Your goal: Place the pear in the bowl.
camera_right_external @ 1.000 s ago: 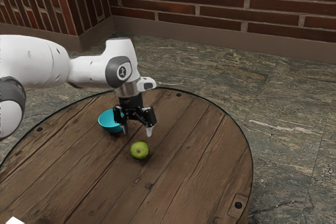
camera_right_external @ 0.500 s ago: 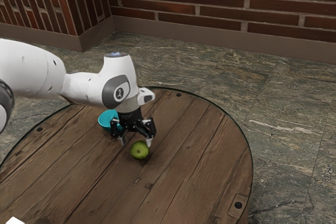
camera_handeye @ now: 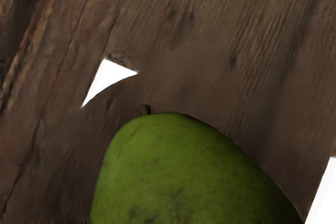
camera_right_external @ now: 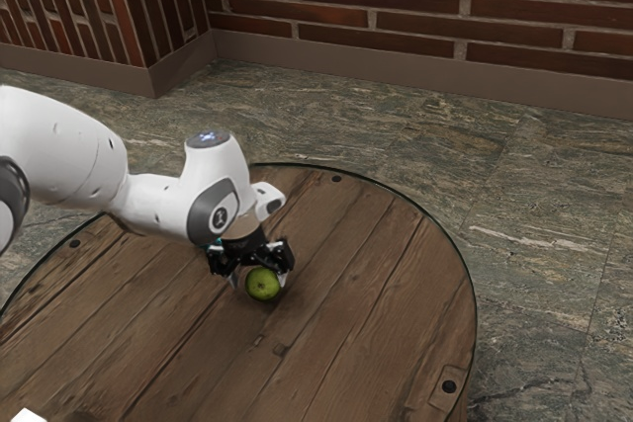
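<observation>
My gripper is low over the table in the exterior view, its fingers standing open on either side of the green pear. A small gap shows between the pear and the finger on the exterior view's left. The pear rests on the wood. In the wrist view the pear lies large just under the hand, its short brown stem visible. Mostly hidden behind the hand, a sliver of the turquoise bowl shows in the exterior view.
The round wooden table has a dark rim. A white object is at the exterior view's lower left corner. White shapes of unclear nature appear beside the pear in the wrist view.
My hand has come down from above the pear, tilting somewhat, until the fingers flank it. The arm now covers most of the bowl. The pear has not visibly moved.
</observation>
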Motion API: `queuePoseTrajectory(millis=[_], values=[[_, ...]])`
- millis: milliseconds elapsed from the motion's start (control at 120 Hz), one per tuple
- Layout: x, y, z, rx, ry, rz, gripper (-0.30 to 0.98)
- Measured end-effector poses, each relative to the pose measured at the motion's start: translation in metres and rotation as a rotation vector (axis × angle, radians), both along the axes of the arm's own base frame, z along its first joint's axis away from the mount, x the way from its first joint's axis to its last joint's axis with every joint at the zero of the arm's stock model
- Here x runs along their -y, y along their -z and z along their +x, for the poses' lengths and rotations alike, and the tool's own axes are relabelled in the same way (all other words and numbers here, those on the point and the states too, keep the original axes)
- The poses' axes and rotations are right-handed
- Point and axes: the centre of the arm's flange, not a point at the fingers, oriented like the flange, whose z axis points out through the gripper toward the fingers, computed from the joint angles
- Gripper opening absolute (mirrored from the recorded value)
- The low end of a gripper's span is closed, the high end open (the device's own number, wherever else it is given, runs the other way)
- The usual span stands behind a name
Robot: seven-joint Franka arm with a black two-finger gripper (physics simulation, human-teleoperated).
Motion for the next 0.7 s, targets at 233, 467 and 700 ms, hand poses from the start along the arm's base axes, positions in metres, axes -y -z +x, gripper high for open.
queuePoseTrajectory(millis=[233, 467, 700], values=[[0.005, 0.006, -0.005, 0.018, -0.051, -0.024, 0.69], [0.005, 0.011, -0.005, 0.024, -0.077, -0.027, 0.69], [0.005, 0.012, -0.005, 0.024, -0.092, -0.029, 0.49]])
